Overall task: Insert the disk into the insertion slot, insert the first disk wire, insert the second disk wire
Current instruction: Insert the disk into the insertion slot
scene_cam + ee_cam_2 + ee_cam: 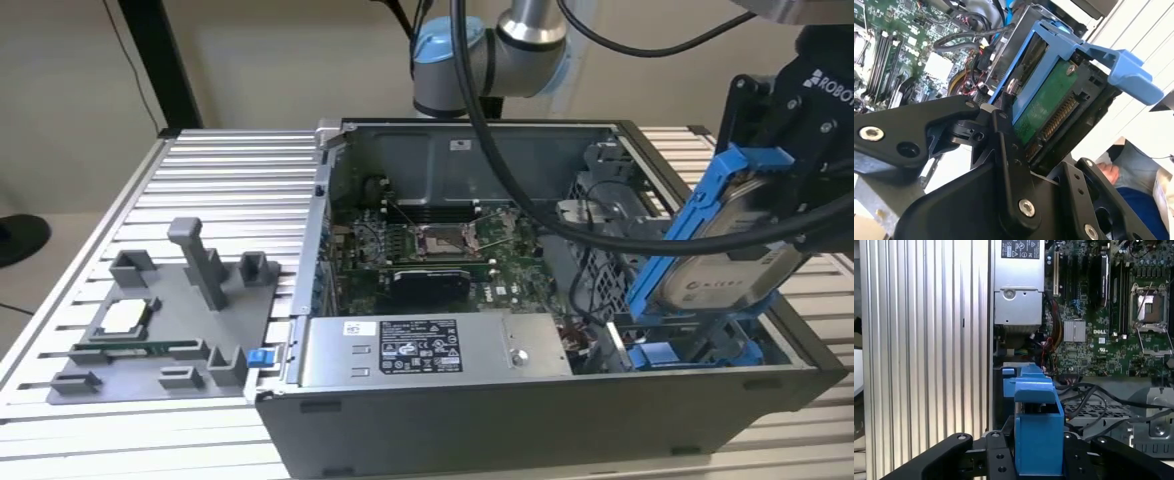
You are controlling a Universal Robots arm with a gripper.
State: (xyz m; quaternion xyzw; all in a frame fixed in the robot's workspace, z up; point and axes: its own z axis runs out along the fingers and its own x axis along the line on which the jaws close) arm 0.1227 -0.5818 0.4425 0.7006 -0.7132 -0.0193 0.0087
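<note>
Disk [731, 262] in blue carrier clamped in claw [1038, 455], tilted steeply above insertion slot [687, 352] at exterior view's right end of open computer case [534, 425], black cables [587, 235] draped just beside, power-supply box [427, 350] near slot.

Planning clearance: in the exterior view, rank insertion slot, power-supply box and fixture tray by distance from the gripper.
1. insertion slot, just below the gripper holding the disk.
2. power-supply box, toward the exterior view's left.
3. fixture tray, outside the case, farthest left.

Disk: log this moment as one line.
gripper: shut on disk | disk: tilted over insertion slot | seated: no
</note>
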